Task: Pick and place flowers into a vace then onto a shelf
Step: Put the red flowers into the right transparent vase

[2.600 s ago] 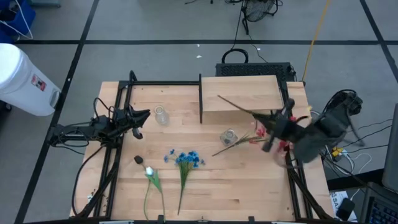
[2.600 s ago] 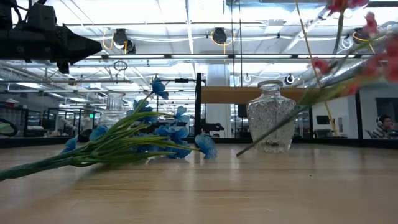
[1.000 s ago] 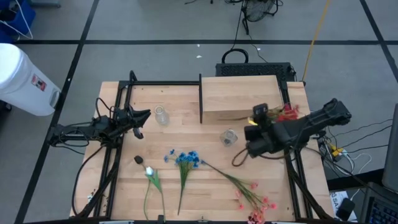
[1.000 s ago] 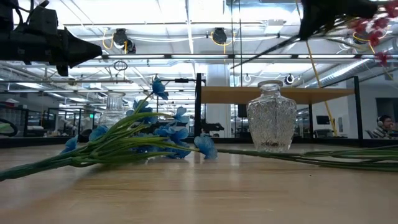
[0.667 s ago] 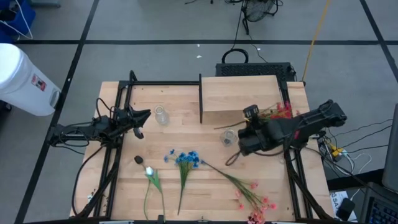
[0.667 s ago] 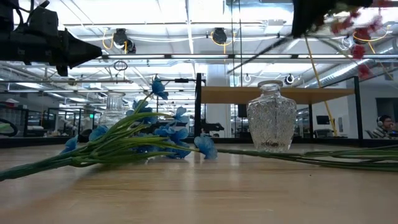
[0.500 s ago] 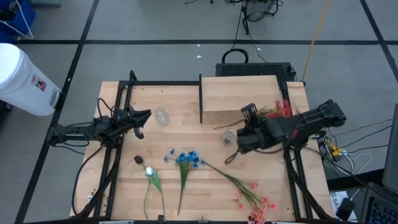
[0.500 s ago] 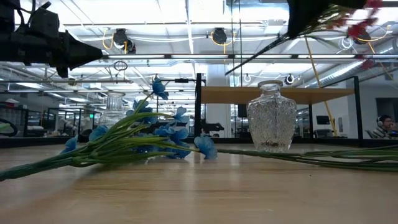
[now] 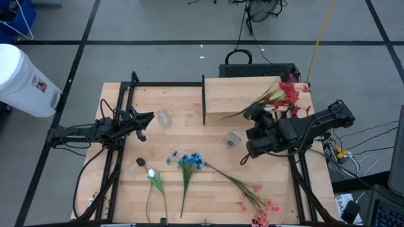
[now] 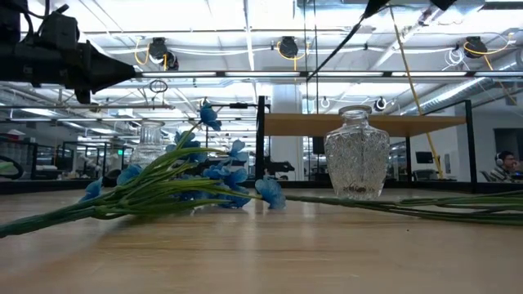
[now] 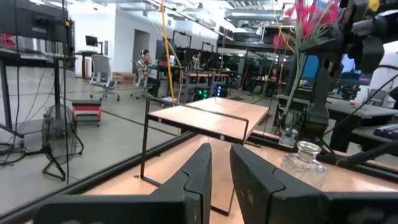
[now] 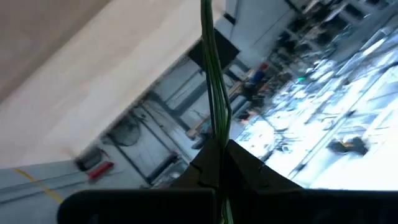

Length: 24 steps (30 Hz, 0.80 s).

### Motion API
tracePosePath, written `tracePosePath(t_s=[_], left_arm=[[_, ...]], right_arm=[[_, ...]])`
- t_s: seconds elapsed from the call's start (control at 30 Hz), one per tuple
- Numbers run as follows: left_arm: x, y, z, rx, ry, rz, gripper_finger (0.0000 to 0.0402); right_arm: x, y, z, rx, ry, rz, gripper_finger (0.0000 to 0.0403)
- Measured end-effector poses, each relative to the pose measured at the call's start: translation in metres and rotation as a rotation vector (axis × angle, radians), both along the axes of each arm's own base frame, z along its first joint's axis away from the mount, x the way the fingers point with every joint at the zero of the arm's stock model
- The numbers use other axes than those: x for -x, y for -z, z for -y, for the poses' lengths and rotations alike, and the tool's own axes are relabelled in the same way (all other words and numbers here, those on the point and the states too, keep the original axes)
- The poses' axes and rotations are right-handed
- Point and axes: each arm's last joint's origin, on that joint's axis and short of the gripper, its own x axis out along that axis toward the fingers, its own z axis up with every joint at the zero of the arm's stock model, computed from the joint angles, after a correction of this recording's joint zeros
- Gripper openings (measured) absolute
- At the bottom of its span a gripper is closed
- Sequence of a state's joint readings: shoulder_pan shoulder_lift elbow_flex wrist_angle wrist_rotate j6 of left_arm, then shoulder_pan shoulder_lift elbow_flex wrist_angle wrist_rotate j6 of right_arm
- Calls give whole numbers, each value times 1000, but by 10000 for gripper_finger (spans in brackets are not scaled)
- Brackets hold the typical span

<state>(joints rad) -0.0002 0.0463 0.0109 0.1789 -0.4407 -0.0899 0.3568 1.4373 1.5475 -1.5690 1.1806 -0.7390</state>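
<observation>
Pinching a red flower (image 9: 287, 93) stem, your right gripper (image 9: 251, 113) is hovering at the shelf's (image 9: 243, 94) front edge; left jaws are nearly pressed together.

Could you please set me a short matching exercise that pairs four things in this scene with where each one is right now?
Things:
1. red flower spray
2. blue flowers
3. white bud
4. glass vase

Places:
A. lying on the table, leftmost of the stems
B. held up over the shelf by the right tool
C. standing near the shelf's front edge
D. lying mid-table

Pairs: 1-B, 2-D, 3-A, 4-C
</observation>
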Motion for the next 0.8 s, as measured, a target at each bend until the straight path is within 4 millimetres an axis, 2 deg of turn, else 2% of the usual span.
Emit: tracePosePath(t_s=[0.27, 0.43, 0.6, 0.8], left_arm=[[0, 3, 0, 43, 9, -12, 65], [0, 3, 0, 47, 10, -12, 65], [0, 3, 0, 47, 9, -11, 65], [0, 3, 0, 45, 9, -12, 65]], right_arm=[[5, 7, -16, -14, -59, 1, 0], [9, 28, -23, -41, -53, -9, 0], [15, 47, -20, -39, -35, -55, 0], [26, 42, -19, -89, -9, 70, 0]])
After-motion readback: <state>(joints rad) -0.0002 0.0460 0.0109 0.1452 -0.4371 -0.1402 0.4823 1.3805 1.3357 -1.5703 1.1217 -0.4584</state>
